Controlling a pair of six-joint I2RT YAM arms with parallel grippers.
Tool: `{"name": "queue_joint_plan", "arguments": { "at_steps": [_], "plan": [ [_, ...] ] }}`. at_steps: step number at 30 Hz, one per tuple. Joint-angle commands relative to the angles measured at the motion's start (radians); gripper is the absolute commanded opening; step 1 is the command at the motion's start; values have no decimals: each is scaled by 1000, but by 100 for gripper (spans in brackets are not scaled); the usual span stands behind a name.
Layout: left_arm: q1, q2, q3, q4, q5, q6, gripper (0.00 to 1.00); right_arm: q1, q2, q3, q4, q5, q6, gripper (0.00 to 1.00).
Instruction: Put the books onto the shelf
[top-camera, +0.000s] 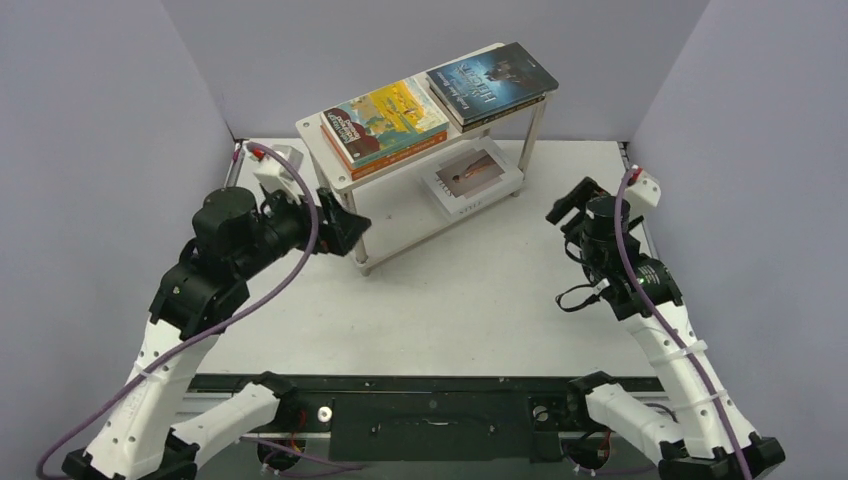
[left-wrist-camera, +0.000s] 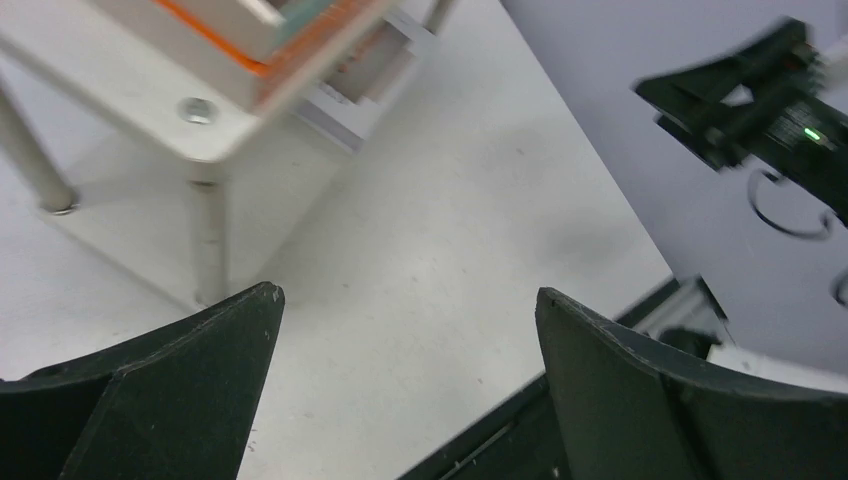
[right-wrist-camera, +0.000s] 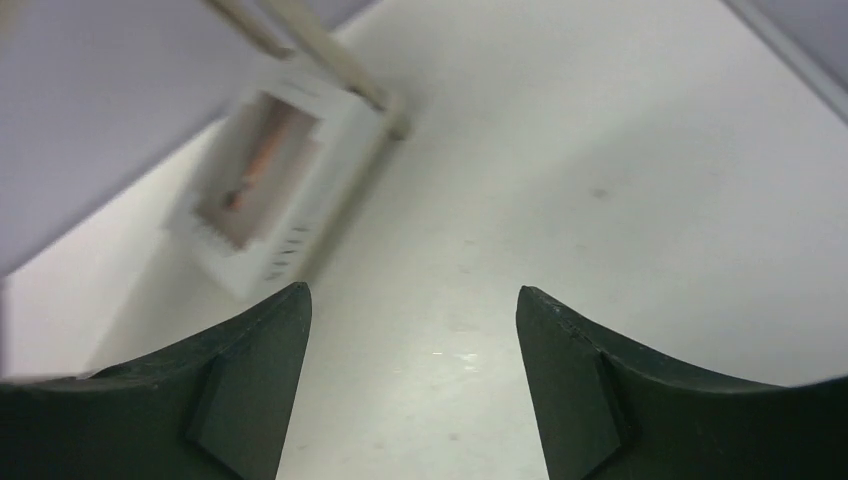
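At the upper centre of the overhead view, the white two-tier shelf (top-camera: 318, 145) with thin silver legs was seen carrying the books. A yellow-teal illustrated paperback (top-camera: 395, 115) was stacked on an orange-edged paperback (top-camera: 392, 158) at the left of the top board. A dark blue-grey paperback (top-camera: 492, 78) lay at the right, apparently atop another volume (top-camera: 505, 110), and a white paperback (top-camera: 470, 178) with a figure photo lay on the lower board. No book was seen on the white tabletop (top-camera: 480, 290). The left gripper (top-camera: 345, 228) was held just beside the shelf's front leg. The right gripper (top-camera: 565, 205) was placed lower right of the white paperback, as the nearer arm to it.

Through the left wrist camera, the left gripper (left-wrist-camera: 408, 295) was shown spread wide and empty, the shelf (left-wrist-camera: 200, 130) corner at upper left.

Through the right wrist camera, the right gripper (right-wrist-camera: 412, 292) was likewise parted and empty. The white paperback (right-wrist-camera: 265, 190) lay to the upper left, apart from the fingers, with its long axis running lower left to upper right. The task was judged all but done, with only withdrawal remaining.
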Motion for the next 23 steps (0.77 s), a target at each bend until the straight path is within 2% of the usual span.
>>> {"name": "queue_joint_plan", "arguments": {
  "at_steps": [1, 2, 3, 4, 5, 7, 10, 18, 23],
  "plan": [
    [-331, -36, -28, 31, -126, 86, 97, -173, -75, -155, -120, 1, -12, 71],
    [-398, -21, -33, 31, -170, 97, 97, -209, -85, -174, -119, -9, -16, 72],
    [-529, -9, -44, 31, -256, 104, 97, -221, -103, -206, -117, -10, -18, 72],
    [-589, 25, -48, 28, -300, 119, 97, -237, -110, -218, -116, -7, -18, 72],
    [-692, 45, -57, 21, -386, 129, 97, -241, -121, -237, -116, -2, -17, 72],
    [-786, 143, -58, 7, -471, 152, 98, -246, -132, -256, -118, 13, -11, 73],
    [-812, 211, -82, 26, -488, 162, 96, -246, -140, -274, -122, 21, -4, 73],
    [-808, 281, -234, 250, -399, 116, 96, -246, -169, -322, -123, 49, 15, 73],
    [-806, 340, -238, 260, -353, 59, 96, -246, -186, -340, -102, 36, 12, 72]
  ]
}}
